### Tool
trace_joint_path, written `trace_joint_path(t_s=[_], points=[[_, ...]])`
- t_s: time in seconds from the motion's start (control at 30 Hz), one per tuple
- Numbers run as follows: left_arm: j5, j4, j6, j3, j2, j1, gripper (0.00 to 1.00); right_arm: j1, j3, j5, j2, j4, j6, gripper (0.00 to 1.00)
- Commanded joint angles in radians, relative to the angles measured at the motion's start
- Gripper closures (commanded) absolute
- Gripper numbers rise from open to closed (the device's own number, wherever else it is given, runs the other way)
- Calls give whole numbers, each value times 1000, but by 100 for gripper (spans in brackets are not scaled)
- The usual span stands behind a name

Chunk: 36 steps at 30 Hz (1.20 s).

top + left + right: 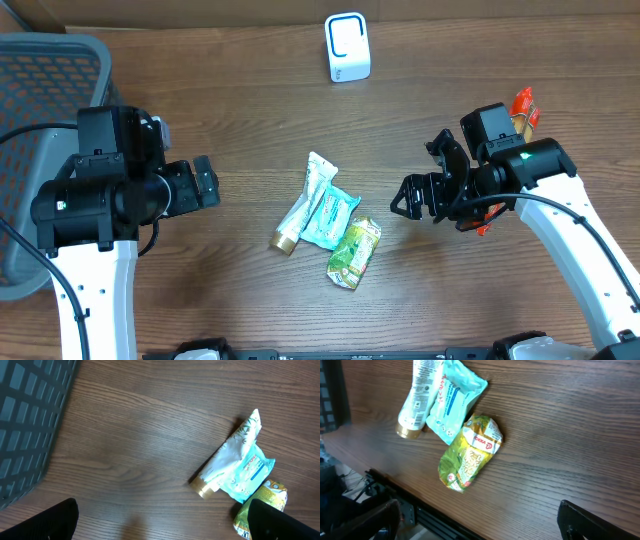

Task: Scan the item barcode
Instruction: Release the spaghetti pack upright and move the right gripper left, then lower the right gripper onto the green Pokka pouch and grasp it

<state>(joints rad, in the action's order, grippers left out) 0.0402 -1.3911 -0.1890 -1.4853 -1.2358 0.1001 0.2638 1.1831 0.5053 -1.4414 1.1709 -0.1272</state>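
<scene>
Far left on the counter [230,90] sat a grey mesh basket [50,60], partly cut off by the frame. Just right of it was the left arm [100,195]. The left jaws were spread wide, holding nothing, aimed toward centre and well apart from the items.

Mid-counter, three items lay flat in a cluster:
- a white tube [298,208] with a gold cap, cap end toward the near edge
- a teal wipes pack [331,213] touching the tube's right side
- a green-yellow pouch [355,252] just beside the pack's near corner; contact couldn't be told

Any barcode was too small to make out.

A white scanner [347,47] stood at the far edge, well apart from the cluster.

Right of the cluster was the right arm [540,170]. The right jaws were spread wide and empty, near the pouch but not touching.

Far right, an orange packet [523,105] was partly hidden behind that arm.
</scene>
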Motion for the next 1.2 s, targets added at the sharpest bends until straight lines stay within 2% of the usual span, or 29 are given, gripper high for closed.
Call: trace_joint_path(t_s=[0.0, 0.27, 0.8, 0.97, 1.17], points=[[4, 3, -17, -10, 0, 3, 1, 24, -1, 45, 1, 5, -2, 0], [4, 3, -17, -10, 0, 3, 1, 126, -145, 73, 1, -105, -73, 0], [4, 3, -17, -10, 0, 3, 1, 280, -451, 77, 1, -426, -394, 3], [4, 3, -17, -10, 0, 3, 1, 338, -494, 77, 1, -555, -516, 3], [4, 3, -17, -10, 0, 3, 0, 364, -496, 72, 1, -626, -612, 3]])
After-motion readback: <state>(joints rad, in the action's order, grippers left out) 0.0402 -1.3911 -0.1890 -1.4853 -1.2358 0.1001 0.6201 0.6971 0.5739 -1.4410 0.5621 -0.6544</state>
